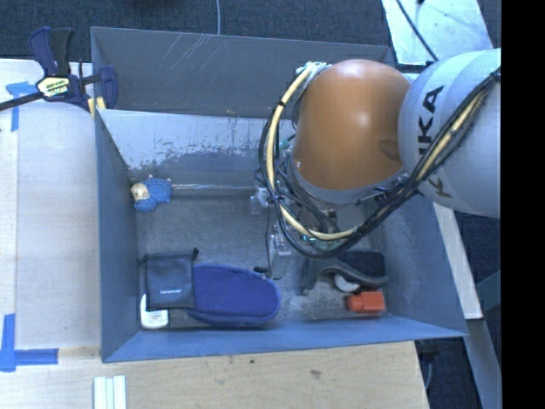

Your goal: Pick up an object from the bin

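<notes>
My gripper (278, 256) hangs low in the front middle of the bin, under the arm's orange dome. Just left of it lies a blue soft oval pouch (236, 294), its right end close to the gripper. To the gripper's right, a black curved thing with a white patch (362, 268) is partly hidden by the arm. A small orange-red block (367, 302) sits in front of that black thing. Nothing can be seen in the gripper's grasp.
A black flat pouch (168, 283) with a white piece (154, 318) under it lies against the front left wall, touching the blue pouch. A small yellow and blue toy (150, 192) sits at the back left. The arm covers the bin's right middle.
</notes>
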`<state>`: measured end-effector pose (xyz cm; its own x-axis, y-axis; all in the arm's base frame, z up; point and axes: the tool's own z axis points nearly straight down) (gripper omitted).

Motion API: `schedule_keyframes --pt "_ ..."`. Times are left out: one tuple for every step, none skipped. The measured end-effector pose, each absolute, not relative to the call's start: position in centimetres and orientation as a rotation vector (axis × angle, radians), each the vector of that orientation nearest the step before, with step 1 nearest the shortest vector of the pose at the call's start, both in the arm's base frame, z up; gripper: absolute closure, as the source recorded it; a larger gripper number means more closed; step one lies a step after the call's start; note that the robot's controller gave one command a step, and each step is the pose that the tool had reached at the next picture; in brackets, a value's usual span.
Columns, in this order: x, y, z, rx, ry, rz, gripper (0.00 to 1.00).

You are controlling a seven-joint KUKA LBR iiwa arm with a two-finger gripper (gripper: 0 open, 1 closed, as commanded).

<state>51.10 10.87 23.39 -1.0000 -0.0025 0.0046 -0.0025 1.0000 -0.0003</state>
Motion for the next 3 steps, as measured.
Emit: schedule_keyframes --pt "54.4 6.8 23.3 -0.167 -3.143 0.001 0.0" --pt "48.2 5.1 14.2 -0.175 -3.127 0.003 0.0" --pt "48.9 12.1 7.0 0.15 -3.136 0.002 0.0"
